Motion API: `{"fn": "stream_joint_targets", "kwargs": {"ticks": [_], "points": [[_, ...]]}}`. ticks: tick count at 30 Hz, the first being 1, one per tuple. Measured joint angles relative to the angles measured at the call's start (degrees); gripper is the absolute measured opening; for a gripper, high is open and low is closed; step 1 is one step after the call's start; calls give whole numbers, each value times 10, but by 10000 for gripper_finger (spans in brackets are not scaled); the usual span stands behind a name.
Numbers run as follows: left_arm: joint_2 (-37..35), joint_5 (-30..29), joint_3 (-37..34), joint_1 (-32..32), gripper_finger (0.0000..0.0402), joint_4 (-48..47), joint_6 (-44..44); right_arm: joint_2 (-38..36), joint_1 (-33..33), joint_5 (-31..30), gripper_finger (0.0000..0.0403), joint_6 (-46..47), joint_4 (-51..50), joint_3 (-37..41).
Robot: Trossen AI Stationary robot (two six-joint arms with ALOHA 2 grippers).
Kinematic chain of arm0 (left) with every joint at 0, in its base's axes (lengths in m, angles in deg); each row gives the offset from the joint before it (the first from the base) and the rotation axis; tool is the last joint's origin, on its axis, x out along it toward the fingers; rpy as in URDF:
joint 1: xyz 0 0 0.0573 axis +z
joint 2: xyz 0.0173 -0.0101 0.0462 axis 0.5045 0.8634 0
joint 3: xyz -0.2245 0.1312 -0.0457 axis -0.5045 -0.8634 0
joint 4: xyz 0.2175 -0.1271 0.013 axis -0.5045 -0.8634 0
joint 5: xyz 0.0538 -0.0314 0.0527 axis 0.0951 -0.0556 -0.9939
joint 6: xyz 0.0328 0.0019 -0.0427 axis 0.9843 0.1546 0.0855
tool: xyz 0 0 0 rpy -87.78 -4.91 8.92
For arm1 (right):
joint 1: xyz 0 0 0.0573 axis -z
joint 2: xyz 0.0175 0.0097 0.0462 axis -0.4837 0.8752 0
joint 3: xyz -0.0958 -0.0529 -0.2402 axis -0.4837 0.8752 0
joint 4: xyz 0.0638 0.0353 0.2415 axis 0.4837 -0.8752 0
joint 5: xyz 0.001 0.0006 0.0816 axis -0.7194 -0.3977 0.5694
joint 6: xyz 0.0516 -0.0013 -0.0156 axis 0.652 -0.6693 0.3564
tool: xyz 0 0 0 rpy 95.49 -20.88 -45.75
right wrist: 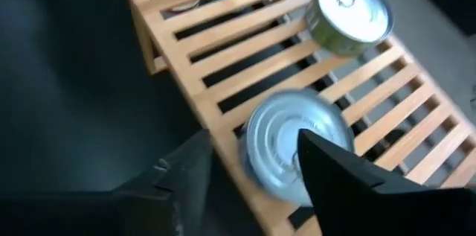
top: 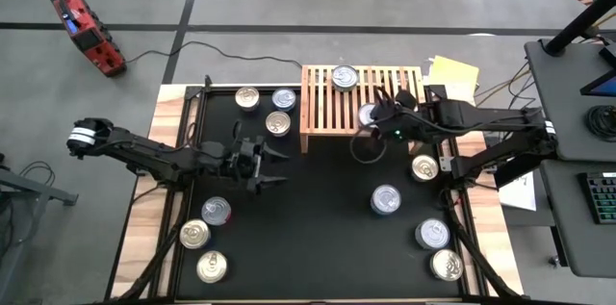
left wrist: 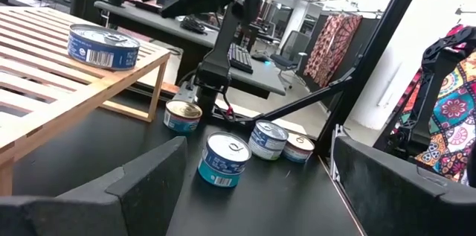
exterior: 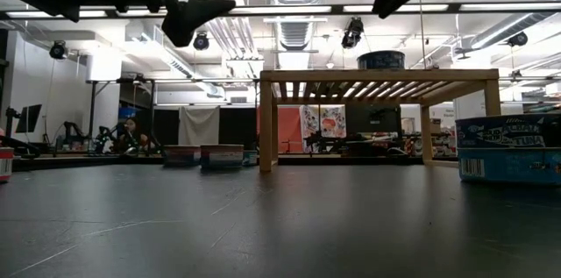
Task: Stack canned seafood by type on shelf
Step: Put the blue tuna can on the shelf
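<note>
shelf (top: 332, 108): light wood, slatted | tins (left wrist: 222, 159): silver lids, blue-and-white labels | tin on shelf (left wrist: 103, 46): blue label, barcode | mat (top: 318, 228): black | tabletop (top: 144, 238): pale wood | hands (top: 272, 165): dark

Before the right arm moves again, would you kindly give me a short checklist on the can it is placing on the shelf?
1. Right gripper over the shelf: ok, at its front right edge.
2. Can between the fingers: no, the gripper is open above it.
3. Can fully seated on the slats: ok, it sits inside the front edge and does not overhang it.
4. Type match with the other can at the shelf's back: cannot tell, the front can's label is hidden.
5. Free slats beside it: ok, only those two cans are on top.
6. Left gripper out of the way: ok, open over the mat, left of the shelf.
</note>
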Motion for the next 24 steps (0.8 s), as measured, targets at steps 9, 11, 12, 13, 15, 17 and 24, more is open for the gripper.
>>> {"fn": "stream_joint_targets", "kwargs": {"ticks": [9,11,12,13,15,17,24], "points": [[30,0,0,0,323,14,-9,4,29,6,30,38,-5,1],[33,1,1,0,323,26,-9,4,50,6,16,35,2,1],[33,1,1,0,323,26,-9,4,60,6,15,35,5,1],[33,1,2,0,323,26,-7,4,72,6,13,35,4,1],[34,1,8,0,323,26,-2,4,98,15,10,31,5,1],[34,1,11,0,323,27,-1,4,125,46,10,21,5,1],[34,1,18,0,323,22,8,26,181,124,9,-15,19,2]]}}
